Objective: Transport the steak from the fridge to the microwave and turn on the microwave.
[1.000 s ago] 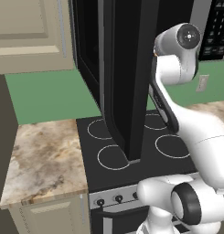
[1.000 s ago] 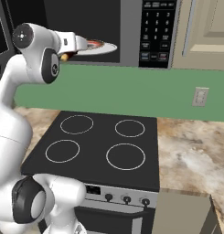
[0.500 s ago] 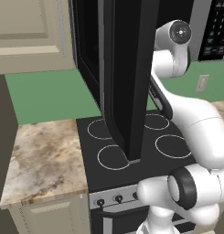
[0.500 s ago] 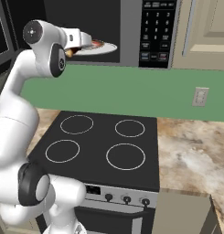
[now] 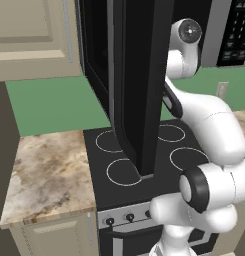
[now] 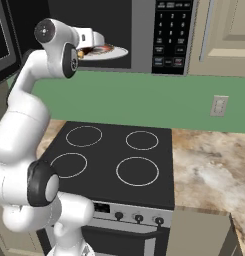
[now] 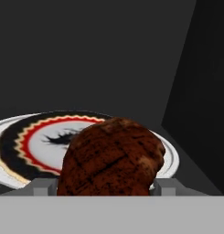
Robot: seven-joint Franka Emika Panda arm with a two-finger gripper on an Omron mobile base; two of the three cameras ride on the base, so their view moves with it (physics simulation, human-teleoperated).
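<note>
1. Here the steak point(image 7: 112, 157) sits close in front of the hand camera, a dark red-brown lump with a charred, cross-hatched surface, over the near edge of a round plate point(image 7: 22, 151) with a red and black rim pattern.
2. The plate lies inside the dark cavity of the microwave point(image 6: 144, 35); in the right base view it sits wholly behind the opening, with the arm's hand reaching in beside it.
3. The end effector point(image 7: 106, 185) stands wide, its grey tips showing at either side of the steak's lower edge. The tips hold the meat between them; it is still carried along with the hand.
4. Handling, as a judgement: the steak looks compact and light, firm enough to hold shape yet somewhat yielding, so a grip across its widest middle, from the two sides, would suit best. Its surface looks rough, not slick, which should help hold.
5. The plate looks stiff and breakable, and it rests on the cavity's floor, where a nudge could shift it; taking the meat and not the rim seems safer.
6. The microwave door point(image 5: 144, 85) hangs open over the stove point(image 6: 114, 160), and the keypad point(image 6: 170, 35) sits at the right.
</note>
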